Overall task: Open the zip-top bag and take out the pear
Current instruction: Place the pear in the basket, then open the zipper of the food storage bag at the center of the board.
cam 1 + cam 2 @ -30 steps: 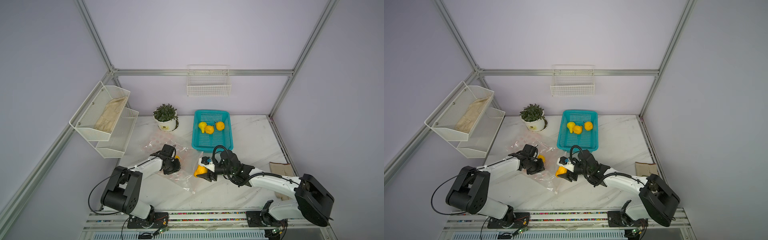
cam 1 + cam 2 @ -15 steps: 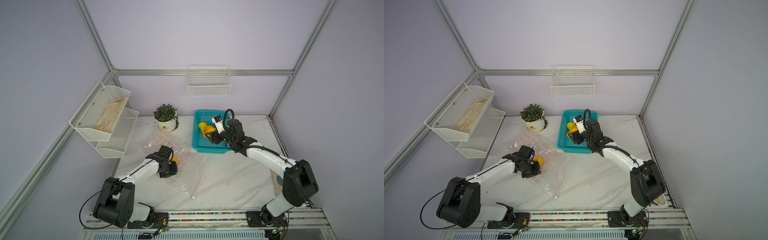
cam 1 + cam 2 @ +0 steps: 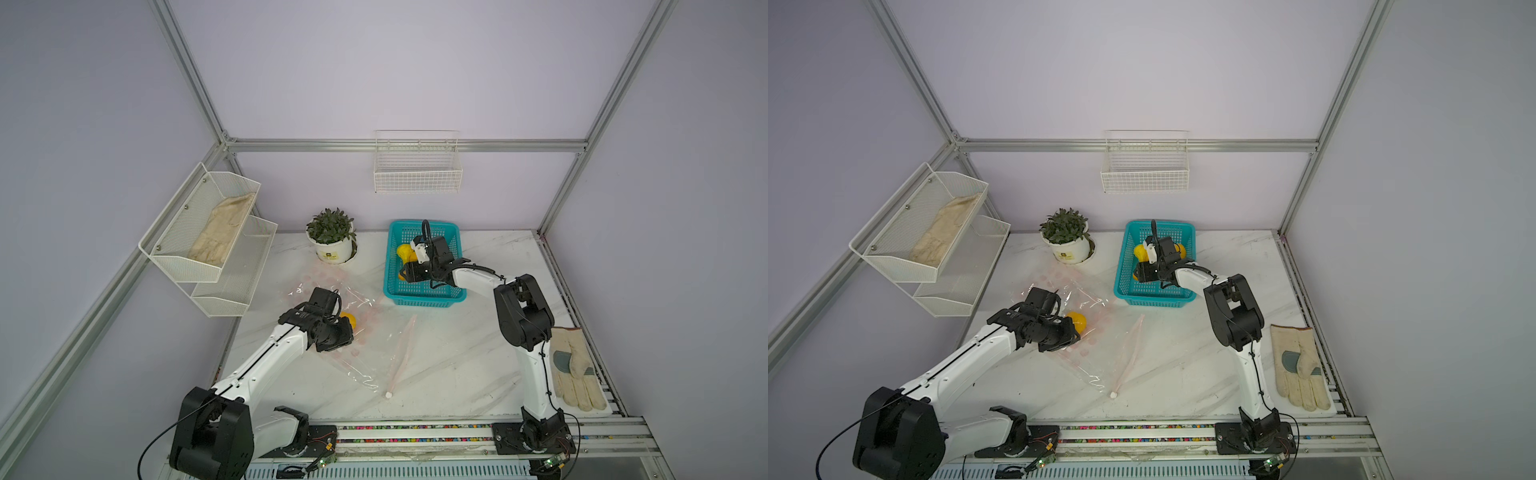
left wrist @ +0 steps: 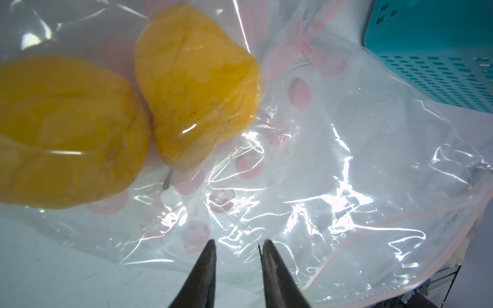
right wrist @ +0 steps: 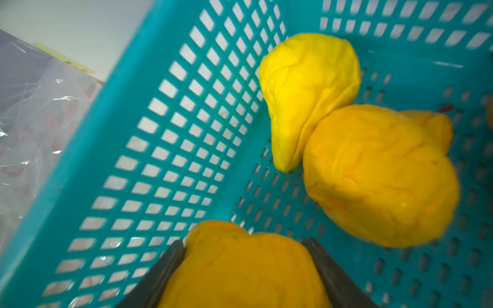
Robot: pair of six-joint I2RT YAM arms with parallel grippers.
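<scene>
Since a second ago the right gripper [image 5: 243, 242] has carried its pear [image 5: 240, 269] from mid-table beside the bag [image 3: 376, 347] up to the teal basket [image 3: 424, 296], near the centre in both top views. It is spread wide, clamped on the fruit's sides, over the basket floor. The left gripper [image 4: 237, 246] has parted a little: a narrow gap with nothing in it, hovering over the bag's clear plastic. Two bagged pears [image 4: 194, 88] remain inside, upper left in the left wrist view. Two loose pears [image 5: 378, 176] lie touching each other just beyond the held one. A potted plant [image 3: 332, 241] stands left of the basket; a glove [image 3: 575, 374] lies lower right.
</scene>
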